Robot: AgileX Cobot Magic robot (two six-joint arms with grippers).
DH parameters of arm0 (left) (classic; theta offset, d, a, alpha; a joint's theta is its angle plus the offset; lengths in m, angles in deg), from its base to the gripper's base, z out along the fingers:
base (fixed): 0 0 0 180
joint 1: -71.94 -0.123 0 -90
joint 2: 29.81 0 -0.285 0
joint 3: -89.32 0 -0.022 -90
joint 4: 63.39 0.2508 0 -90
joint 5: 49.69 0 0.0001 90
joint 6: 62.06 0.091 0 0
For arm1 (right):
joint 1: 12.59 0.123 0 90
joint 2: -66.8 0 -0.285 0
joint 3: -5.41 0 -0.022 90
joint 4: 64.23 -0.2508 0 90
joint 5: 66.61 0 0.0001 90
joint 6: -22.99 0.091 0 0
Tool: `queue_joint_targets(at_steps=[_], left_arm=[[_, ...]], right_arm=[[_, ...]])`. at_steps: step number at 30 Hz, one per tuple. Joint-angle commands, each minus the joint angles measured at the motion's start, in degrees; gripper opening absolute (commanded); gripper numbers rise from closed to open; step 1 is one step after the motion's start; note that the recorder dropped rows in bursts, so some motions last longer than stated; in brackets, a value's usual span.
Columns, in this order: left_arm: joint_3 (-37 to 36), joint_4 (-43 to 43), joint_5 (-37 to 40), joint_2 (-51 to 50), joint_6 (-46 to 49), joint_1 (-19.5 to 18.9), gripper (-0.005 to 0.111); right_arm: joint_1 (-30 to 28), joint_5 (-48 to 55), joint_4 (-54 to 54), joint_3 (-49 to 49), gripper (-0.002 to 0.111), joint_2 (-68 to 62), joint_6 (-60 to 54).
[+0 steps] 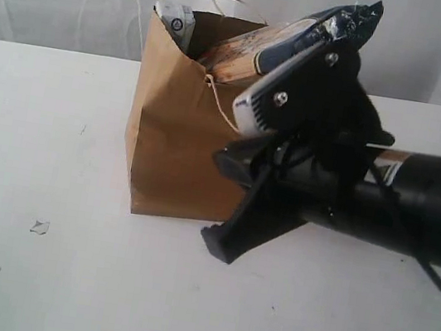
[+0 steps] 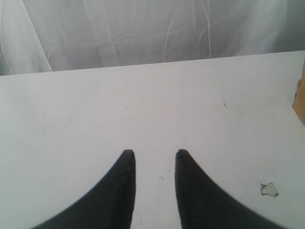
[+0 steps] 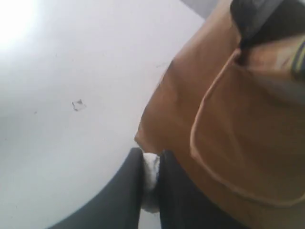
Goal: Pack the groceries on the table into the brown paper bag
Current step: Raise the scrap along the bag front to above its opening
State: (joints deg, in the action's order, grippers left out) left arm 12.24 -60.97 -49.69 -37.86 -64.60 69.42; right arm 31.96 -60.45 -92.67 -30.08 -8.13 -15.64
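While small whitish thing tight in right gripper [image 3: 151,160], long navy-tan packet [image 1: 298,38] aslant, low end in bag [image 1: 172,141]

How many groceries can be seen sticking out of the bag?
2: a white-navy pack at the brown paper bag's left rear corner, and the long navy-tan packet leaning out over its right side. More may lie hidden inside.
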Motion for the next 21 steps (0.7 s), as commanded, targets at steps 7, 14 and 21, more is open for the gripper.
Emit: queue_joint_targets(at_steps=[7, 14, 21], left_arm=[[-0.13, -0.48, 0.0, 0.26, -0.19, -0.22, 0.035], [-0.13, -0.48, 0.0, 0.26, -0.19, -0.22, 0.035], [-0.13, -0.48, 0.0, 0.26, -0.19, -0.22, 0.035]], right_arm=[[0.09, 3.65, 0.21, 6.85, 0.0, 9.22, -1.09], [0.09, 5.46, 1.06, 9.16, 0.0, 13.6, -1.2], [0.09, 2.77, 1.55, 9.92, 0.0, 16.27, -4.0]])
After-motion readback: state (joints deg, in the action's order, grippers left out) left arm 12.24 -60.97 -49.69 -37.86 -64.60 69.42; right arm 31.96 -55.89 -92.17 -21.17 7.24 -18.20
